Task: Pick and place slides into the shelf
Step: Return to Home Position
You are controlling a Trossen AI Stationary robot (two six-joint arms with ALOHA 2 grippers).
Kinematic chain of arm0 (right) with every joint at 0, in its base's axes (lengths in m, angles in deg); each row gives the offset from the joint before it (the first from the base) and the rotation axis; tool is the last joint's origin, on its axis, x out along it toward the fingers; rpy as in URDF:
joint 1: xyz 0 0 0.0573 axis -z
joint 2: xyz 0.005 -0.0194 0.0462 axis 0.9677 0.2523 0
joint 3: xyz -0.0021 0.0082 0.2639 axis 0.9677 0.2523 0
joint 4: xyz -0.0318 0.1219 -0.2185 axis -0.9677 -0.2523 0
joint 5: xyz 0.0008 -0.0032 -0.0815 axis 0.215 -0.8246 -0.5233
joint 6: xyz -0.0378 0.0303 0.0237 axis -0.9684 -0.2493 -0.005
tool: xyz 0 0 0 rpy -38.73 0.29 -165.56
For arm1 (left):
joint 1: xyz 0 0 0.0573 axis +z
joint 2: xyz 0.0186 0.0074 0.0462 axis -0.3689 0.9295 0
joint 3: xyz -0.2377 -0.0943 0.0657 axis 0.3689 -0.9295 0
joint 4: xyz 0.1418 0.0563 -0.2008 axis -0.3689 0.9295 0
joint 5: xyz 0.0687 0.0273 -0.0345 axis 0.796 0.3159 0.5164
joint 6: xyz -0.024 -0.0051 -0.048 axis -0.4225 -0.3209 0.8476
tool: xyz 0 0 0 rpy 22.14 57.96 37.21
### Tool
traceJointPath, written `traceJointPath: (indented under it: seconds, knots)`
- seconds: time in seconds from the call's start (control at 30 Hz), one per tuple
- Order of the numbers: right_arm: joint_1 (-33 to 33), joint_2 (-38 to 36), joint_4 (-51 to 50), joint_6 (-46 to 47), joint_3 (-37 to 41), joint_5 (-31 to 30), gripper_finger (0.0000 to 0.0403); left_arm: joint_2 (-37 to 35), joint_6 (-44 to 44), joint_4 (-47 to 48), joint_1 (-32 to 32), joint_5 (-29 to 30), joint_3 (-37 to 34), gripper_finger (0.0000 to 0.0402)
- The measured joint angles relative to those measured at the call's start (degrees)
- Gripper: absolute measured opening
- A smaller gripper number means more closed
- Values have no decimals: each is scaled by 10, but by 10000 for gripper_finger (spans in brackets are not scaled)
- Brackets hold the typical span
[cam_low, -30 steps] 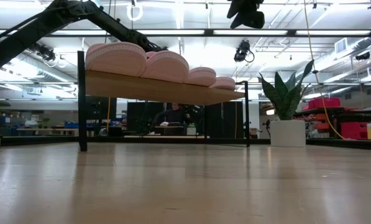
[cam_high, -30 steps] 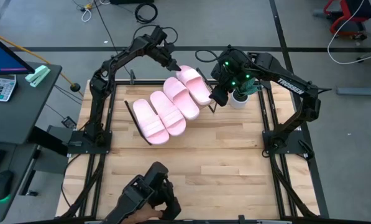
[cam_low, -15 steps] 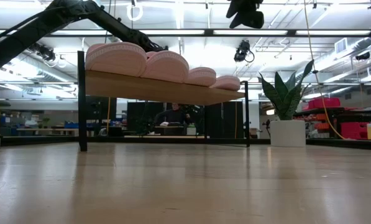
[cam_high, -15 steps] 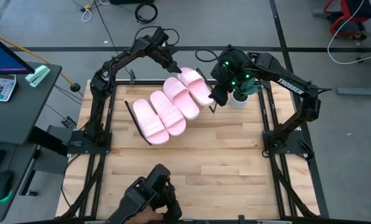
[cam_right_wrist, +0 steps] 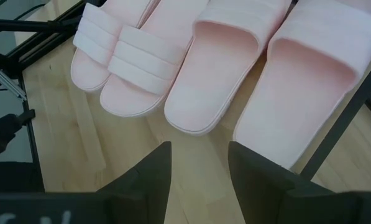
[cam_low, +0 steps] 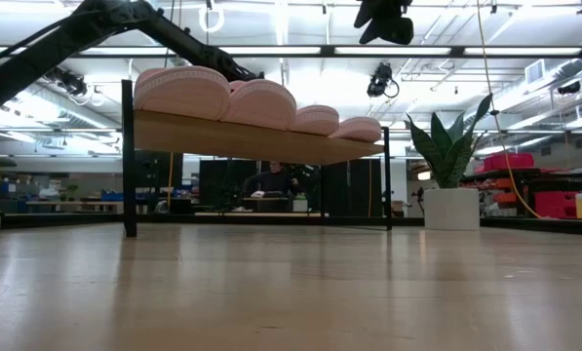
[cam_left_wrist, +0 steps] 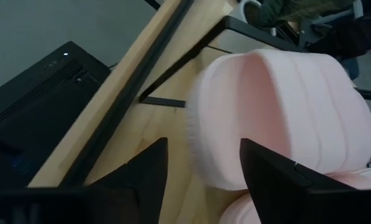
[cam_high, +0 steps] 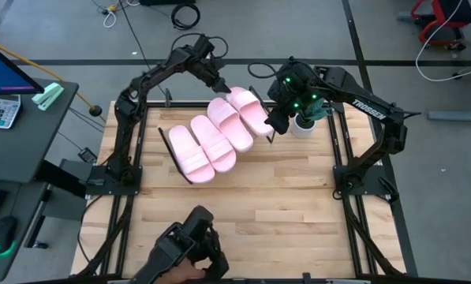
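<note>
- The left gripper (cam_high: pixel 218 80) is spread wide and empty. It has barely shifted over the last second, at twelve o'clock of the slides (cam_high: pixel 219 132).
- The right gripper (cam_high: pixel 271 126) is also spread and empty, at their three o'clock.
- All four lie on the shelf (cam_low: pixel 252 139), so placing looks finished and only retreat remains.

"TROSSEN" on the right arm (cam_high: pixel 367 110)

The light-wood worktop (cam_high: pixel 251 213) carries the shelf (cam_low: pixel 256 140) towards its far side, a slanted board in a thin black frame standing on black legs. Four pale pink slides (cam_high: pixel 217 140) lie side by side on the board, touching one another and filling it from end to end. A potted plant (cam_low: pixel 451 207) in a white pot stands on the worktop just beside the shelf's right end.
</note>
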Motion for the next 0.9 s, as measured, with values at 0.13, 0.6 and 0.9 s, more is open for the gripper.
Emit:
traceJointPath:
  seconds: [0.13, 0.6, 0.9]
  knots:
    - [0, 0, 0, 0, 0, 0, 164, 0, 1, 0, 11, 1, 0, 226]
    - [0, 0, -2, -5, 0, 0, 164, -53, 73, -172, 69, 17, 0, 246]
    - [0, -4, -46, -48, 0, 0, 164, -105, 123, -217, 23, 33, 1, 198]
